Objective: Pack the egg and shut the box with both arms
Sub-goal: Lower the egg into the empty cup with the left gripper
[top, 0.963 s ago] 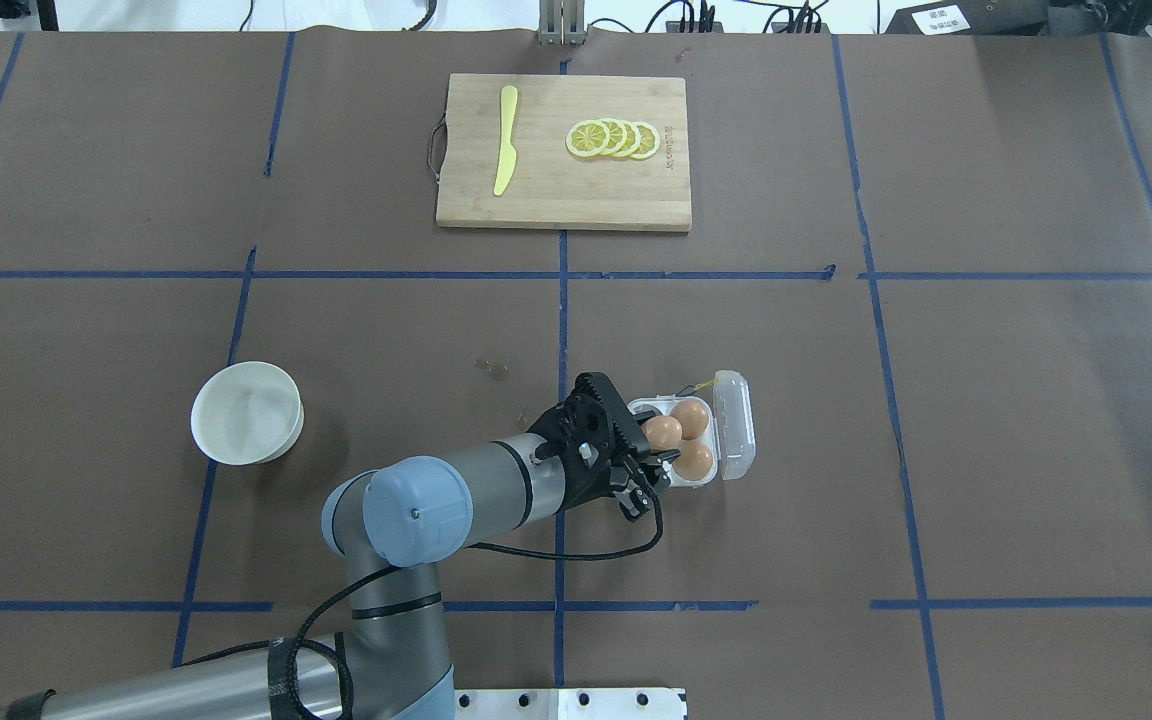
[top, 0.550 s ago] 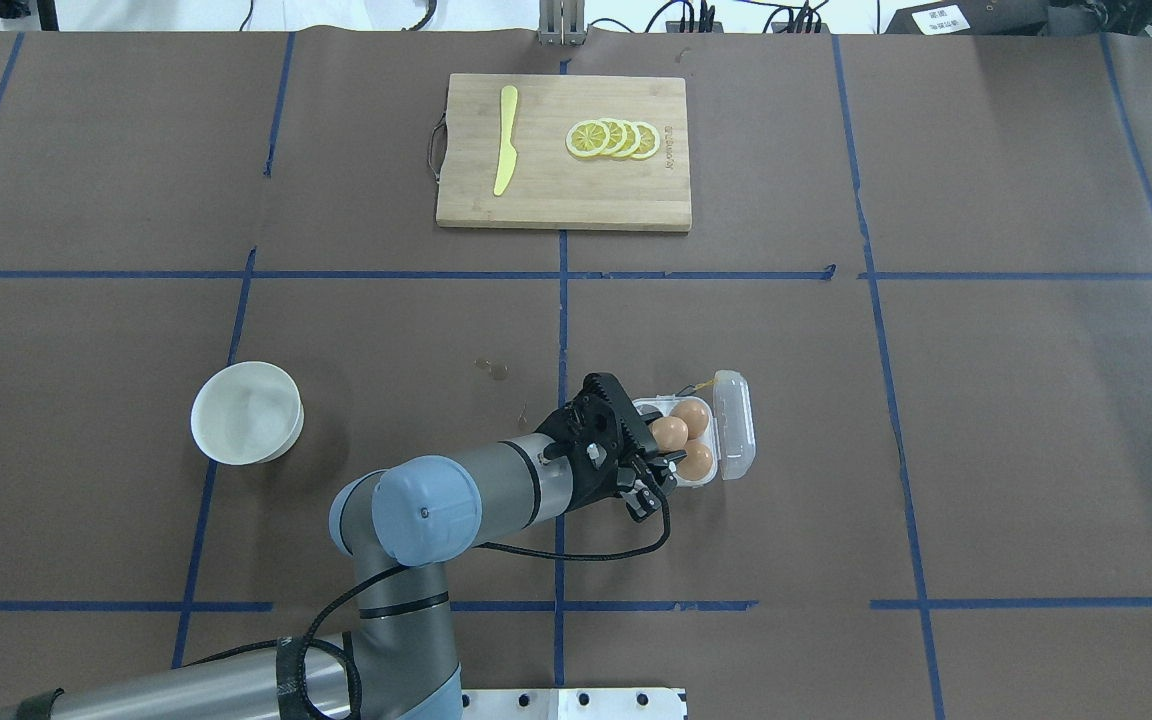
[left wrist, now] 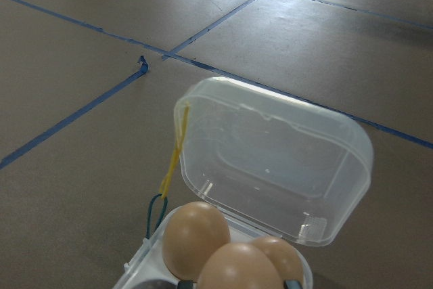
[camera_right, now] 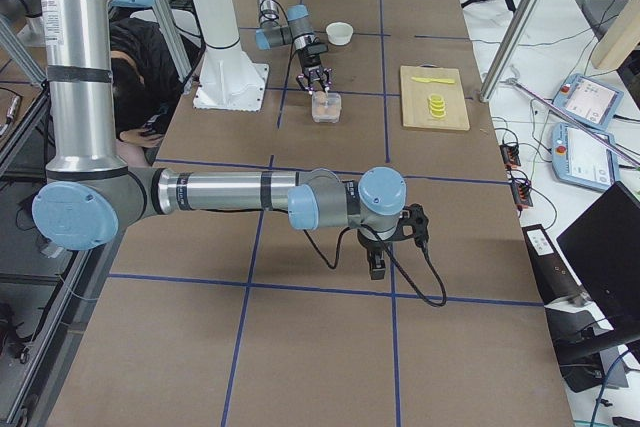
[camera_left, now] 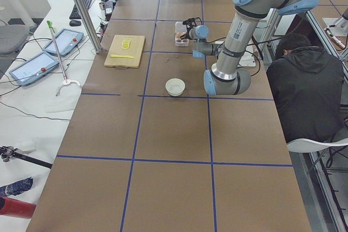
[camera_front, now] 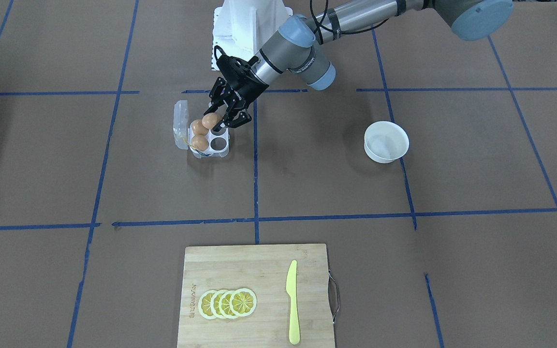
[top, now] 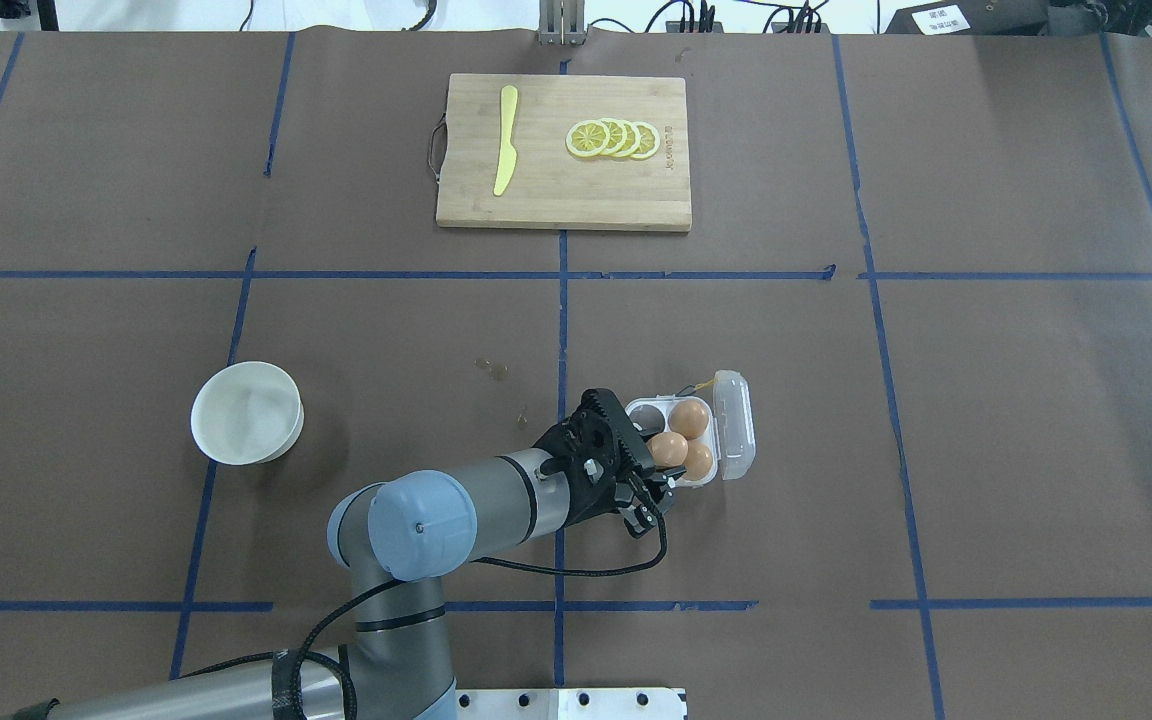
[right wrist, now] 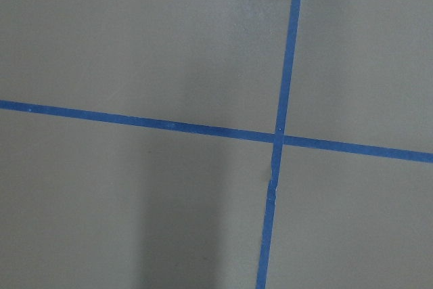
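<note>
The box (top: 641,410) lies open, its clear lid (top: 736,425) standing up on the right side and a yellow string (left wrist: 174,153) at its far corner. Two brown eggs (top: 692,417) (top: 702,462) sit in the two cells next to the lid. My left gripper (top: 664,452) is shut on the third egg (top: 668,446) and holds it just above the near left cell. In the front-facing view this egg (camera_front: 209,121) hangs over the tray beside an empty cell (camera_front: 218,143). My right gripper (camera_right: 380,259) points down at bare table far to the right; I cannot tell whether it is open or shut.
A white bowl (top: 247,412) stands to the left of the box. A wooden cutting board (top: 563,195) with lemon slices (top: 613,139) and a yellow knife (top: 505,140) lies at the far side. A person (camera_left: 304,88) sits behind the robot.
My left gripper has carried the egg a little to the right and back toward the robot, over the near left cell. The far left cell now shows empty.
</note>
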`<state>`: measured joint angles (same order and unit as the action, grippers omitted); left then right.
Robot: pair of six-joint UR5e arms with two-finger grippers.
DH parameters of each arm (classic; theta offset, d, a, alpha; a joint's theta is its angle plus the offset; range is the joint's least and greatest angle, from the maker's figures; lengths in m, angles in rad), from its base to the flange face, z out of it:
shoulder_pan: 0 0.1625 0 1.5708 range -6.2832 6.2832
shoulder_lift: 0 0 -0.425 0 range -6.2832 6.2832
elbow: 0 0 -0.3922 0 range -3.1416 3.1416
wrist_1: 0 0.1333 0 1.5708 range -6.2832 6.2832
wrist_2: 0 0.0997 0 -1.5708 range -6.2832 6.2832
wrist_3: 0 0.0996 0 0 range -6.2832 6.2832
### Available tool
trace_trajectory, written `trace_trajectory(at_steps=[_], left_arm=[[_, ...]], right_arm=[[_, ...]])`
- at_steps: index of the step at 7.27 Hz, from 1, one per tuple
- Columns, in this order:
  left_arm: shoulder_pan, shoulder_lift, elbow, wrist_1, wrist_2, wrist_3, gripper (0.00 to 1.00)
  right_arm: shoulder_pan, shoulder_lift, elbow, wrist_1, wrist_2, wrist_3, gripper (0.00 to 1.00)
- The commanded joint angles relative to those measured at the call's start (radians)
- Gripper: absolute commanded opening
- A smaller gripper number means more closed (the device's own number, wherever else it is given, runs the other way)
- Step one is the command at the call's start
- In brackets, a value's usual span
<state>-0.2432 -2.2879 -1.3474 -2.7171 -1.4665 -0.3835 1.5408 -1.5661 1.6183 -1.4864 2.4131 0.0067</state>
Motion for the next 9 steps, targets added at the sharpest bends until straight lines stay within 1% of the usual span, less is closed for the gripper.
trace_trajectory(at_steps=[1, 4, 5, 6, 7, 8, 9], left_arm=[[0.001, -0.002, -0.001, -0.001, -0.001, 0.000, 0.55], [0.001, -0.002, -0.002, -0.001, -0.002, 0.000, 0.57], [-0.001, -0.004, -0.002, -0.003, -0.002, 0.000, 0.62], [-0.002, -0.001, -0.022, -0.003, -0.003, -0.001, 0.76], [-0.007, 0.013, -0.066, -0.004, 0.008, -0.012, 0.91], [-0.017, 0.054, -0.132, 0.002, 0.061, -0.014, 0.91], [-0.043, 0.068, -0.157, 0.008, 0.067, -0.018, 0.91]], right_arm=[[0.004, -0.003, 0.000, 0.000, 0.000, -0.001, 1.00], [0.005, -0.011, 0.000, 0.000, 0.000, -0.001, 1.00], [0.005, -0.011, 0.000, 0.000, 0.001, -0.001, 1.00], [0.007, -0.011, 0.000, 0.000, 0.000, -0.001, 1.00], [0.006, -0.012, 0.000, 0.000, 0.001, -0.002, 1.00], [0.007, -0.012, 0.000, 0.000, 0.000, -0.002, 1.00], [0.007, -0.014, 0.000, 0.000, 0.001, -0.002, 1.00]])
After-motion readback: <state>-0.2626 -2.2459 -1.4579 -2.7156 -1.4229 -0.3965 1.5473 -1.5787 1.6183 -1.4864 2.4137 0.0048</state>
